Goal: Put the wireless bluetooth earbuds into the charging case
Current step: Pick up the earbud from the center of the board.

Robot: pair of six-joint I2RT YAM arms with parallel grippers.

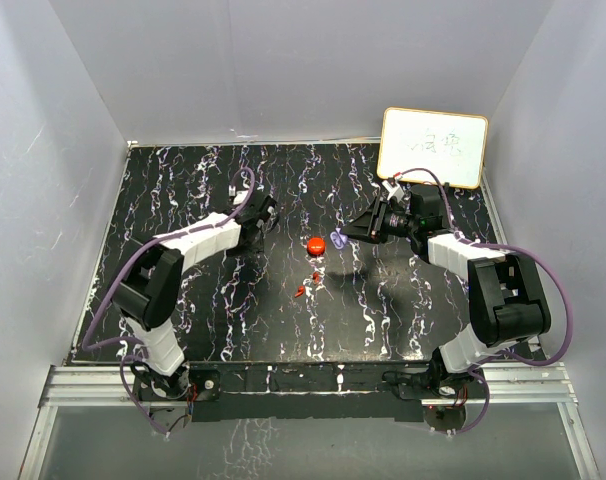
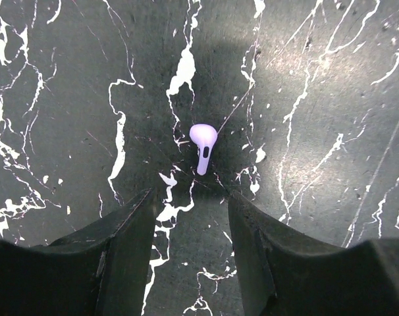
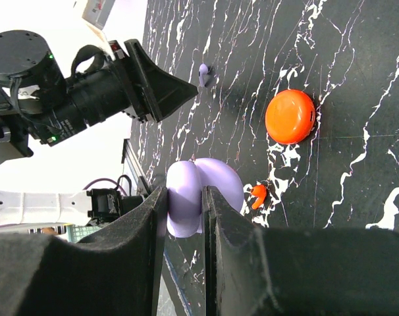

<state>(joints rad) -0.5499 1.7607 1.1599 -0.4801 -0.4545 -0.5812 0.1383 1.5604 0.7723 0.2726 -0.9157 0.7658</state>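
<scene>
the left hand (image 2: 191, 197) is spread apart, lavender earbud (image 2: 203, 139) on the counter (image 2: 68, 99) at its 12 o'clock, while the right hand (image 3: 185, 192) is clamped on the purple case (image 3: 220, 179)

Black marbled table (image 1: 403, 320) bore: round red case (image 1: 316, 243), centre; two red earbuds (image 1: 301, 291) near it; lavender case (image 1: 337, 241) at right gripper (image 1: 343, 236)'s tip; whiteboard (image 1: 433, 147) stood far right.

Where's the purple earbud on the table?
In the left wrist view the purple earbud lies on the black marbled table, just ahead of the left gripper and centred on the gap between its open jaws, untouched.
</scene>
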